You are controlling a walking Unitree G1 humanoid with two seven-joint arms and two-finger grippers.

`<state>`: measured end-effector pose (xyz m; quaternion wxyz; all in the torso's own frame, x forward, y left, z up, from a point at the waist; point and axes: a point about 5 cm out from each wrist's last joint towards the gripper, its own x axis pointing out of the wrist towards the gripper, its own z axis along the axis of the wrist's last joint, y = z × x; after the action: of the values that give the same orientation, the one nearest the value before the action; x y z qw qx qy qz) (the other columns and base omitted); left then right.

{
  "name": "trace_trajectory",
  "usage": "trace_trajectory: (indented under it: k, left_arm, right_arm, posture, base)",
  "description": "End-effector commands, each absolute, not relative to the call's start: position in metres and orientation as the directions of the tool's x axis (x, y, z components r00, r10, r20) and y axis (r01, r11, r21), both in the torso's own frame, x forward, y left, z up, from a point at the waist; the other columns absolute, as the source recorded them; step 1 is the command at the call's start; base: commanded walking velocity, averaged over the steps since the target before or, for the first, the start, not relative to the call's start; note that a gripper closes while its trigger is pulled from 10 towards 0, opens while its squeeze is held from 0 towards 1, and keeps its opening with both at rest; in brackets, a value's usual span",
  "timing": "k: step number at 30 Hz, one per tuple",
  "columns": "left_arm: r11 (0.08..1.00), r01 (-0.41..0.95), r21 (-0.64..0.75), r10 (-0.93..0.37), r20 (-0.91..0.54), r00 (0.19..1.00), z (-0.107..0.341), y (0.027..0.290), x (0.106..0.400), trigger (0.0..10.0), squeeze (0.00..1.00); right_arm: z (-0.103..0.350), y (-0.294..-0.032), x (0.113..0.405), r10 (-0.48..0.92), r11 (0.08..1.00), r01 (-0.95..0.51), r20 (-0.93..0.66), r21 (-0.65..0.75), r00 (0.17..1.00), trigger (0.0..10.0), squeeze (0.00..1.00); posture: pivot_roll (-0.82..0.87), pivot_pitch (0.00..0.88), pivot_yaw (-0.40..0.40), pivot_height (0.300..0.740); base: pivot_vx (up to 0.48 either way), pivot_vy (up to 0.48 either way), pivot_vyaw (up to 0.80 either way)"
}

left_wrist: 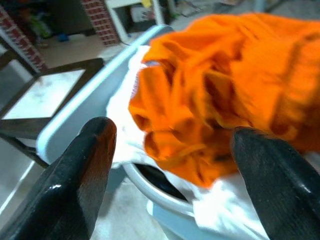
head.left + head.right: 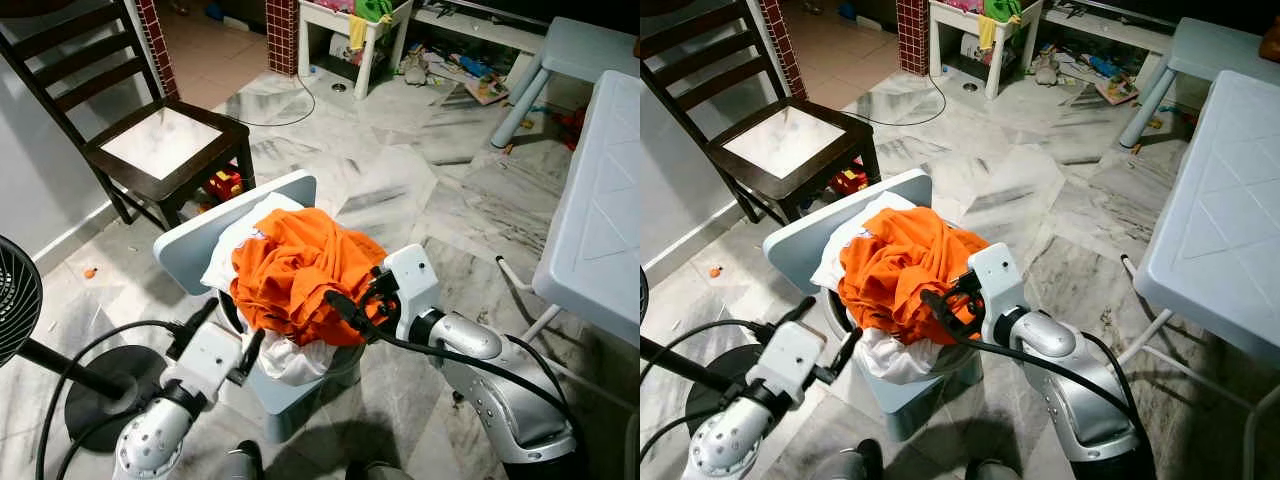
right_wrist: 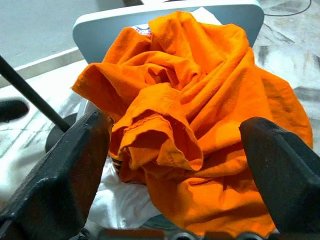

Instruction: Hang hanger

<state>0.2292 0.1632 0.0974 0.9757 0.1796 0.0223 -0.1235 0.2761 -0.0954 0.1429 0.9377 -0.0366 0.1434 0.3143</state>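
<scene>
Your left gripper (image 2: 225, 335) sits wide open, empty, just beside the basket (image 2: 300, 385) of laundry. Right gripper (image 2: 358, 300) is spread open too, holding nothing, fingers against the orange shirt (image 2: 295, 270) piled on white cloth (image 2: 290, 360). Can't spot any hanger.

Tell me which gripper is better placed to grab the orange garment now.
Probably the right. The right gripper sits open against the orange garment on the bin, cloth between its fingers. The left gripper is open too, but lower, beside the white cloth.
</scene>
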Motion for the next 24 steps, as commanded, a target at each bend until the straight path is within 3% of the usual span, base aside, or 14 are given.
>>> trace_trajectory:
  k: [1, 9, 17, 18, 20, 21, 22, 24]
  left_arm:
    - [0.934, 0.207, 0.293, -0.187, -0.094, 0.978, 0.097, 0.168, 0.234, 10.0, 0.00]
    - [0.963, 0.185, 0.197, -0.162, -0.131, 0.978, 0.096, 0.169, 0.263, 10.0, 0.00]
    - [0.959, 0.253, 0.126, -0.227, -0.190, 0.955, 0.088, 0.156, 0.290, 10.0, 0.00]
    - [0.955, 0.272, 0.122, -0.244, -0.202, 0.949, 0.086, 0.153, 0.292, 7.7, 0.00]
    - [0.947, 0.300, 0.118, -0.269, -0.220, 0.938, 0.083, 0.148, 0.295, 6.2, 0.00]
    - [0.945, 0.308, 0.114, -0.278, -0.224, 0.934, 0.081, 0.147, 0.297, 4.2, 0.00]
    - [0.941, 0.322, 0.105, -0.292, -0.230, 0.929, 0.080, 0.144, 0.299, 3.6, 0.00]
    - [0.933, 0.348, 0.087, -0.321, -0.234, 0.918, 0.079, 0.140, 0.301, 3.6, 0.00]
  right_arm:
    - [0.144, -0.096, 0.279, 0.579, 0.799, -0.601, -0.285, 0.012, 0.764, 10.0, 0.00]
    - [0.145, -0.095, 0.278, 0.579, 0.800, -0.600, -0.281, 0.011, 0.766, 10.0, 0.00]
    - [0.146, -0.098, 0.278, 0.565, 0.810, -0.587, -0.279, 0.007, 0.777, 10.0, 0.00]
    - [0.146, -0.099, 0.278, 0.562, 0.812, -0.584, -0.279, 0.006, 0.778, 10.0, 0.00]
    - [0.146, -0.100, 0.277, 0.559, 0.814, -0.581, -0.279, 0.006, 0.781, 10.0, 0.00]
    - [0.146, -0.100, 0.277, 0.559, 0.814, -0.581, -0.279, 0.006, 0.781, 10.0, 0.00]
    - [0.146, -0.100, 0.277, 0.559, 0.814, -0.581, -0.279, 0.006, 0.781, 10.0, 0.00]
    - [0.146, -0.100, 0.277, 0.559, 0.814, -0.581, -0.279, 0.007, 0.781, 10.0, 0.00]
  posture:
    - [-0.04, 0.155, -0.047, 0.740]
    - [-0.06, 0.155, -0.043, 0.740]
    - [-0.08, 0.155, -0.033, 0.740]
    - [-0.08, 0.156, -0.029, 0.740]
    - [-0.08, 0.156, -0.029, 0.740]
    - [-0.08, 0.158, -0.027, 0.740]
    - [-0.08, 0.158, -0.027, 0.740]
    - [-0.09, 0.159, -0.025, 0.740]
  base:
    - [0.000, 0.000, 0.00]
    - [0.000, 0.000, 0.00]
    - [0.000, 0.000, 0.00]
    - [0.000, 0.000, 0.00]
    - [0.000, 0.000, 0.00]
    - [0.000, 0.000, 0.00]
    - [0.000, 0.000, 0.00]
    - [0.000, 0.000, 0.00]
